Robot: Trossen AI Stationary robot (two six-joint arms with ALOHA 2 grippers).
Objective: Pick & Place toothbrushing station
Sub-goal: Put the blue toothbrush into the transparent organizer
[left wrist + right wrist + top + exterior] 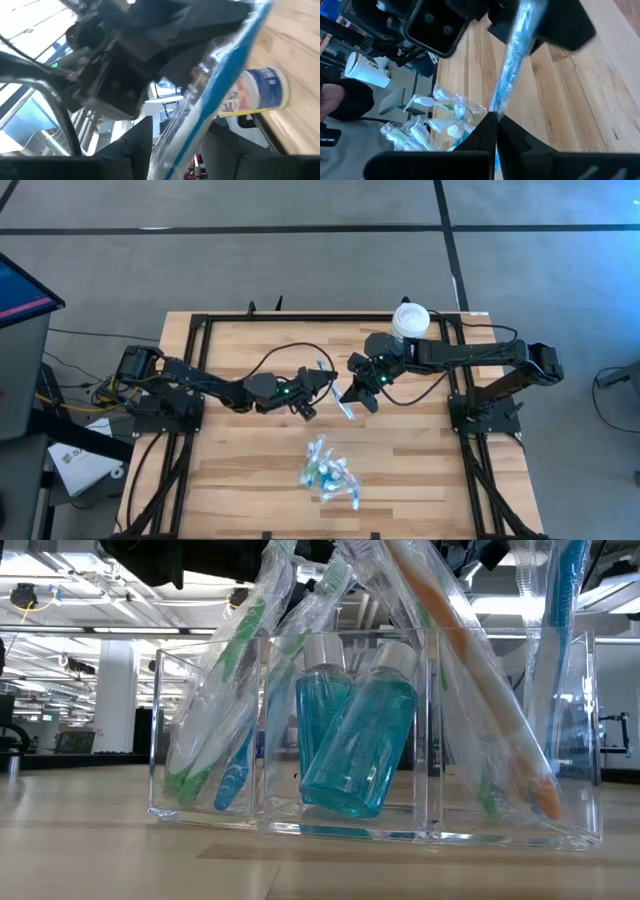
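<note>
Both dark arms meet over the middle of the light wooden slatted table (240, 480), nose to nose. The right gripper (496, 117) is pinched shut on one end of a slim blue toothbrush in a clear plastic wrapper (514, 60) — in the right wrist view the fingertips close right on the wrapped handle. The left gripper (318, 383) is at the other end of that same brush; the left wrist view shows the brush (210, 107) running between its fingers, but I can't tell if they're actually clamping it or just sitting around it.

The small clear plastic tray (327, 472) sits nearer the front edge of the table, well apart from both grippers. From the low camera it's packed — wrapped green (215, 690), blue (240, 765) and orange (480, 670) toothbrushes leaning in it, plus two short teal bottles with silver caps (360, 740) tilted against each other.

A big white tub with a blue label (410, 320) stands at the far edge, by the right arm.
</note>
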